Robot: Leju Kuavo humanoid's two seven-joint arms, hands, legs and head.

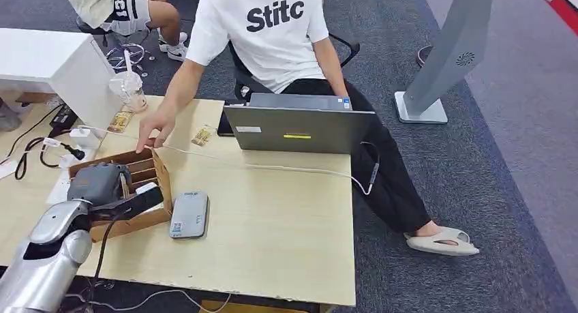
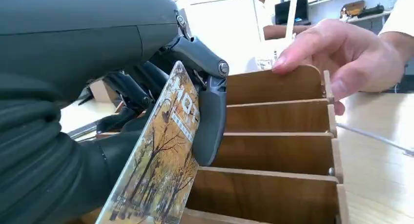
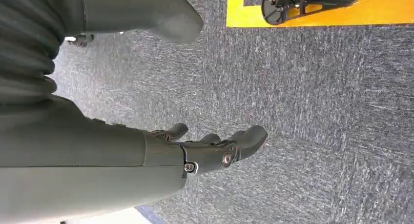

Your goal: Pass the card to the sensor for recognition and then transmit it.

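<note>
Left hand at lower left pinches the card between thumb and fingers, over the wooden rack. A person's hand steadies the rack's far edge. Looks like pickup is done; scan and handover are left. Reader sits just right of the rack, flat on the counter. Short move right, open counter beyond, cable and laptop farther back. Right hand hangs over carpet, fingers loosely apart, holding nothing.
</note>
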